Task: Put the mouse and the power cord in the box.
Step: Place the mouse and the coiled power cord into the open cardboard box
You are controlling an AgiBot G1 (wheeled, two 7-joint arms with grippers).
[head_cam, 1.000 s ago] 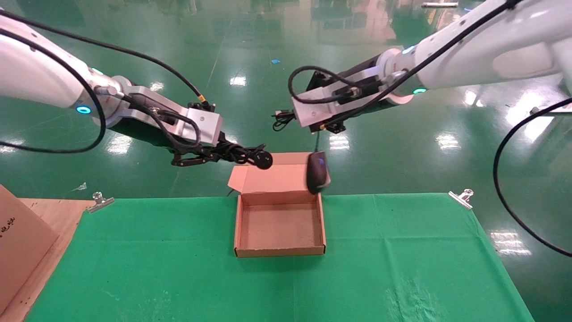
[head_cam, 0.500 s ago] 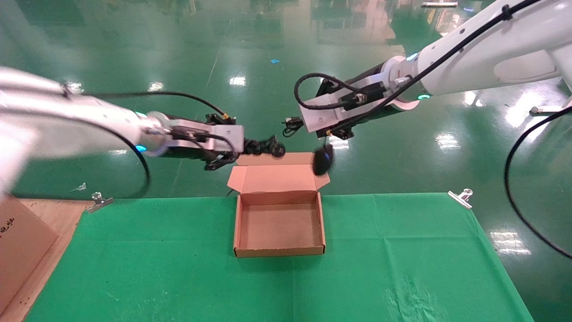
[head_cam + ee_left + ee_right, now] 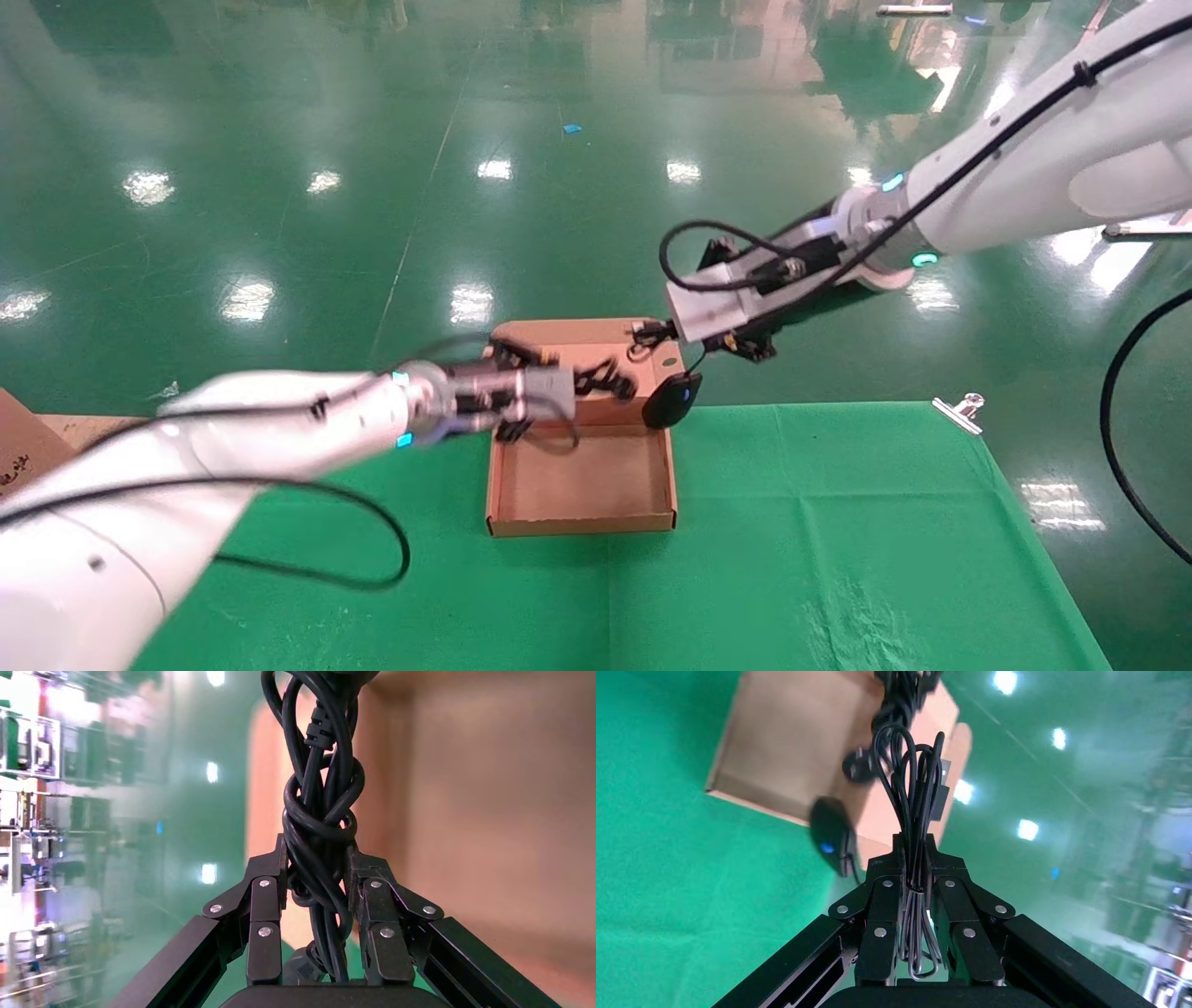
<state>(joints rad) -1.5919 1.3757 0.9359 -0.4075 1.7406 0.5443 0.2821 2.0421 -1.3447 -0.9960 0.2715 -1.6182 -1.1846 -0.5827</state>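
Between the left gripper's (image 3: 318, 906) fingers (image 3: 265, 913), the power cord (image 3: 320, 818) is pinched as a twisted bundle of black loops. The bundle runs forward from the fingertips, with brown cardboard beyond it. In the head view this left gripper (image 3: 579, 384) reaches in over the box's back-left side, and the cord's loops (image 3: 607, 380) hang ahead of its fingers, in front of the raised flap and above the back of the tray.

Right gripper (image 3: 918, 899): its fingers (image 3: 883, 910) are pressed onto a folded hank of thin black cable (image 3: 914, 811), which is the mouse's own cable. The mouse (image 3: 833, 836) dangles from that cable below and ahead of the fingertips, blue scroll wheel visible. In the head view the right gripper (image 3: 652, 332) sits over the flap's right end, and the mouse (image 3: 672, 399) hangs beneath it at the box's back right corner. Whether the mouse touches the cardboard cannot be told.

The box (image 3: 503, 485) stands open on the green cloth of the table (image 3: 838, 559), flap upright at the back, tray floor bare. A metal clip (image 3: 959, 409) holds the cloth at the far right edge of the table.
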